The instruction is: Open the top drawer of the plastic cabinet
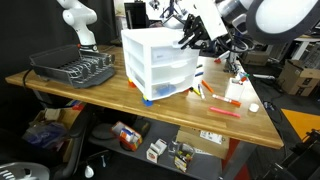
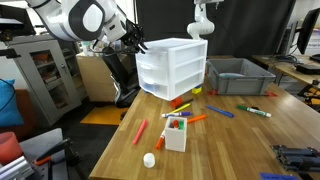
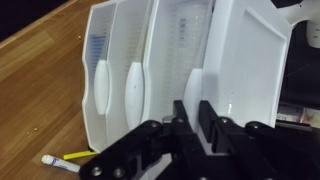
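Observation:
A white plastic cabinet (image 1: pixel 150 45) with three drawers stands on the wooden table; it also shows in the other exterior view (image 2: pixel 185 65) and fills the wrist view (image 3: pixel 120 70). My gripper (image 1: pixel 193 42) is at the front top edge of the cabinet, level with the top drawer (image 1: pixel 172 56), as both exterior views (image 2: pixel 138 45) show. In the wrist view my fingers (image 3: pixel 193 115) are close together with only a thin gap, clamped at the top drawer's handle, which shows just above their tips. The top drawer (image 3: pixel 185 50) looks flush with the two lower ones.
A black dish rack (image 1: pixel 75 68) sits beside the cabinet, seen as a grey bin (image 2: pixel 238 75) behind it. Coloured markers (image 1: pixel 225 108) and a small white box of markers (image 2: pixel 175 133) lie in front. A white arm (image 2: pixel 203 18) stands at the back.

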`<action>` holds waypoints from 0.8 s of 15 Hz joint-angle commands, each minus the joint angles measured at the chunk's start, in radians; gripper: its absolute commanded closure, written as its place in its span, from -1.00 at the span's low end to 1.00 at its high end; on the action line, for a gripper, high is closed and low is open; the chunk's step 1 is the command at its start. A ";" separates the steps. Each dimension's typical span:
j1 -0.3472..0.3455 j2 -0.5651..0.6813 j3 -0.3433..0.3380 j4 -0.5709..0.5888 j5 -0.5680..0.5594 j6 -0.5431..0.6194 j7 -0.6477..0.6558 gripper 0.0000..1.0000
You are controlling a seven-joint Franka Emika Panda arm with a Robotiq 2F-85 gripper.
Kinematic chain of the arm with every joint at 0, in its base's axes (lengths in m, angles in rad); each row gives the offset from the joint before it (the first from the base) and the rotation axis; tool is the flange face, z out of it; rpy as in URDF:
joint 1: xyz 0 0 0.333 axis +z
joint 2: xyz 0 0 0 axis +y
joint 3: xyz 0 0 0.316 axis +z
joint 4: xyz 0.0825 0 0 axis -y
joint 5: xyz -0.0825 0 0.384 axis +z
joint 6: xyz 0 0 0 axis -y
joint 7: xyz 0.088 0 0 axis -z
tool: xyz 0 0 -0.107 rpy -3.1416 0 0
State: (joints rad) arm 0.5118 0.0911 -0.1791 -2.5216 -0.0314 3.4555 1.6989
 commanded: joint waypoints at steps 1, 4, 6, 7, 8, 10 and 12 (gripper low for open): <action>-0.037 -0.002 0.009 -0.002 -0.051 0.000 0.045 0.90; -0.054 -0.013 0.009 -0.011 -0.077 -0.001 0.057 0.90; -0.068 -0.019 0.013 -0.014 -0.102 -0.001 0.072 0.90; -0.076 -0.022 0.016 -0.014 -0.121 -0.001 0.084 0.90; -0.082 -0.023 0.019 -0.015 -0.140 -0.001 0.097 0.90; -0.096 -0.027 0.027 -0.015 -0.185 -0.001 0.134 0.90; -0.111 -0.033 0.040 -0.019 -0.235 -0.001 0.196 0.90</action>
State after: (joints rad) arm 0.4459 0.0839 -0.1724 -2.5246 -0.1924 3.4547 1.8096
